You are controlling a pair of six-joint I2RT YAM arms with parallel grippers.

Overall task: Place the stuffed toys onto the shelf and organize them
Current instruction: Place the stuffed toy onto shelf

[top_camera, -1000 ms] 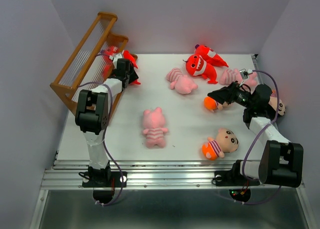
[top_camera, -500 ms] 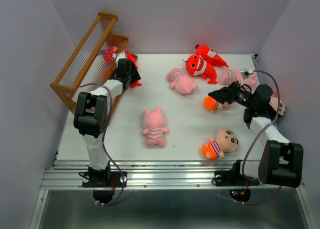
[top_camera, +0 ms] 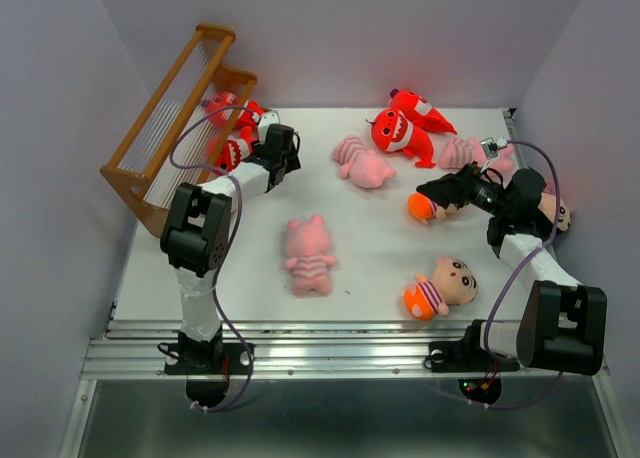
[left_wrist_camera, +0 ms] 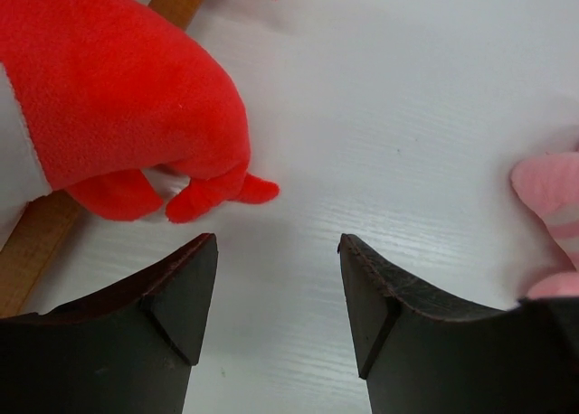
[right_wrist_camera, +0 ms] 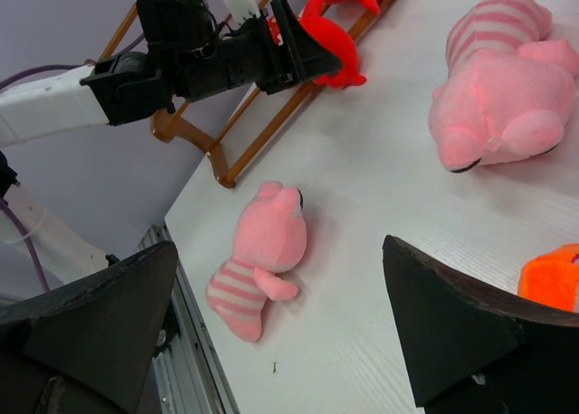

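Observation:
The brown wooden shelf point(top_camera: 165, 128) stands at the back left with two red monsters on it, one point(top_camera: 225, 106) higher and one point(top_camera: 232, 150) at its lower edge. My left gripper point(top_camera: 284, 138) is open and empty just right of the lower one, which fills the left wrist view's upper left as a red monster point(left_wrist_camera: 118, 116). My right gripper point(top_camera: 428, 191) is open over the orange bottom of a boy doll point(top_camera: 418, 209). Loose on the table lie pink pigs point(top_camera: 308, 255) point(top_camera: 362, 161) point(top_camera: 470, 153), two red monsters point(top_camera: 400, 133) point(top_camera: 420, 108) and a second boy doll point(top_camera: 440, 286).
A further doll point(top_camera: 555, 210) lies half hidden behind the right arm at the table's right edge. In the right wrist view the left arm point(right_wrist_camera: 208, 57) stretches in front of the shelf point(right_wrist_camera: 262, 134). Grey walls close in the table on three sides.
My left gripper has drawn back to the right, away from the shelf, leaving the red monster lying on the shelf's lower edge. The right arm has not moved.

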